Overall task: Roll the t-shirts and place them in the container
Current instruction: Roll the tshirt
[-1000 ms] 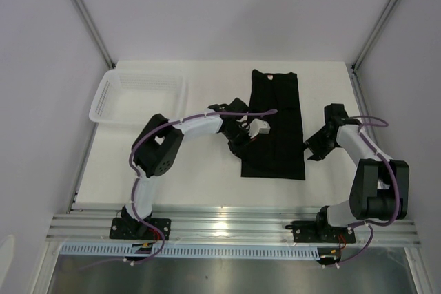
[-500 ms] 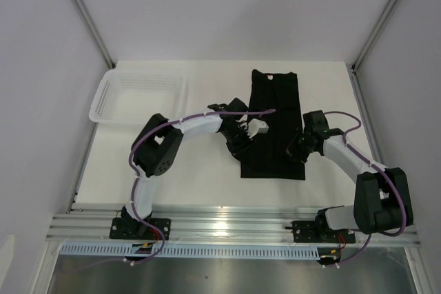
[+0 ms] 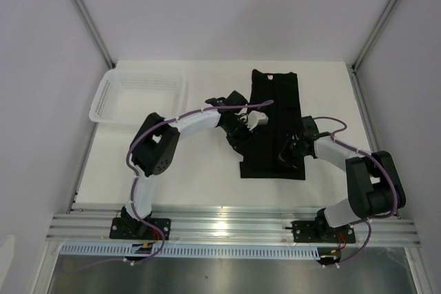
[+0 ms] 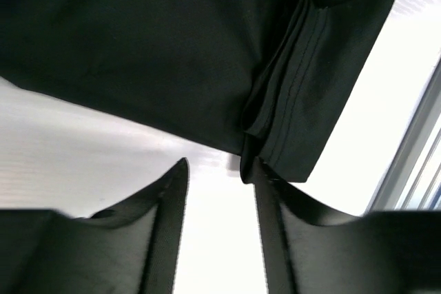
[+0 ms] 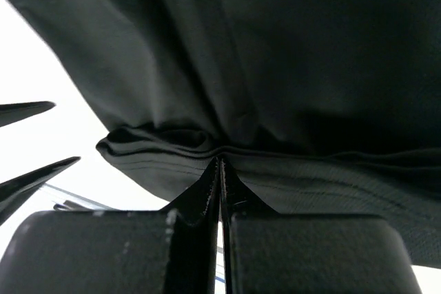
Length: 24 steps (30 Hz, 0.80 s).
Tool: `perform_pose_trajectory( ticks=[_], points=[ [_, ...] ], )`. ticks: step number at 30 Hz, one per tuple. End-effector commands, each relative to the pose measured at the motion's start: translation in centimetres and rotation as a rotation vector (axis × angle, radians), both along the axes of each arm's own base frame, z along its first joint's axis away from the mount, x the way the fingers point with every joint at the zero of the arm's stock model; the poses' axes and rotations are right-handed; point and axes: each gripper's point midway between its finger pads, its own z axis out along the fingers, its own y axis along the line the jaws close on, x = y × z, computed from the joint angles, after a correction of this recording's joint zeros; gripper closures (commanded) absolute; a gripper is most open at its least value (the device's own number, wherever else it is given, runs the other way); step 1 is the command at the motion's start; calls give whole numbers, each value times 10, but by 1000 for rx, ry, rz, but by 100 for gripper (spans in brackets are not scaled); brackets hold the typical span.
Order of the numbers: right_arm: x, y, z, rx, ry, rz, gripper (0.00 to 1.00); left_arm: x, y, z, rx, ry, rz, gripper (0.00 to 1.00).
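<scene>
The black t-shirt (image 3: 275, 111) lies on the white table as a long narrow strip, with its neck label at the far end. My left gripper (image 3: 239, 135) sits at the strip's left edge, low down. In the left wrist view the left gripper (image 4: 215, 169) is open over bare table, and its right fingertip (image 4: 256, 173) touches the t-shirt (image 4: 172, 53) at the folded hem. My right gripper (image 3: 286, 153) rests on the strip's lower right part. In the right wrist view the right gripper (image 5: 219, 164) is shut, its tips pressed against the hem of the t-shirt (image 5: 289, 53), with no cloth visible between them.
A white mesh basket (image 3: 110, 91) stands at the back left of the table. Metal frame rails (image 3: 234, 225) run along the near edge, by the arm bases. Grey walls enclose the table on three sides.
My right arm has swung left from beside the shirt onto its lower right part, and its gripper has shut. My left gripper has opened and shifted slightly toward the far end.
</scene>
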Motion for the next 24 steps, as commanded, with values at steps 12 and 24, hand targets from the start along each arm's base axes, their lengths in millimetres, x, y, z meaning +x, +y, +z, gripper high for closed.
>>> perform_pose_trajectory(
  ticks=[12, 24],
  points=[
    [28, -24, 37, -66, -118, -62, 98, -13, 14, 33, 19, 57, 41, 51],
    [4, -101, 28, -293, 10, -206, 60, -24, 7, 16, 19, 149, 47, 46]
  ],
)
